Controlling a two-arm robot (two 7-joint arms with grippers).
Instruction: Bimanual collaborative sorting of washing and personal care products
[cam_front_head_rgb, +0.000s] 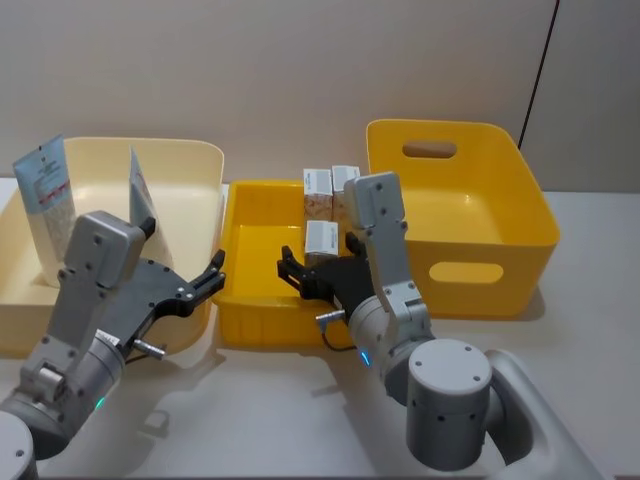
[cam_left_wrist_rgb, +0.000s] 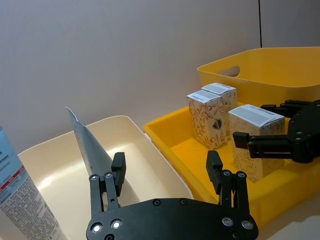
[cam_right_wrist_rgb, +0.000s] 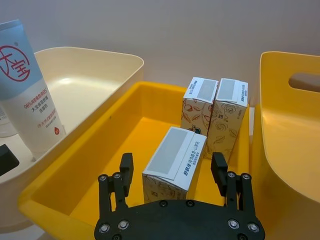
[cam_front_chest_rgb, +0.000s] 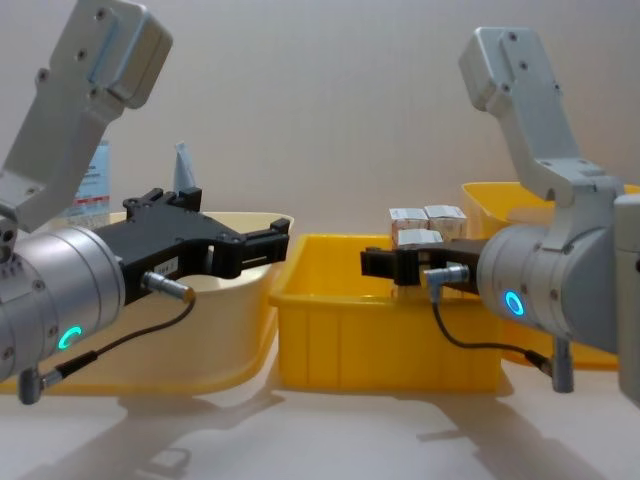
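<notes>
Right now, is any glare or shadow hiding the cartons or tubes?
Head view: soft arm shadows lie on the table, none on the cartons. Right wrist view: carton tops and tube evenly lit, no glare. Chest view: the open right gripper, not shadow, covers part of the near carton. Left wrist view: open left gripper at the cream bin rim, no glare.

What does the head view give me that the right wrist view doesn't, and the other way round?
Head view adds the left gripper, jaws open by the right wall of the cream bin, and the front handle slot of the deep yellow bin. Right wrist view adds the round red logo on a tube and how the right gripper has open jaws flanking the nearest carton. Both share three cartons standing in the yellow tray.
</notes>
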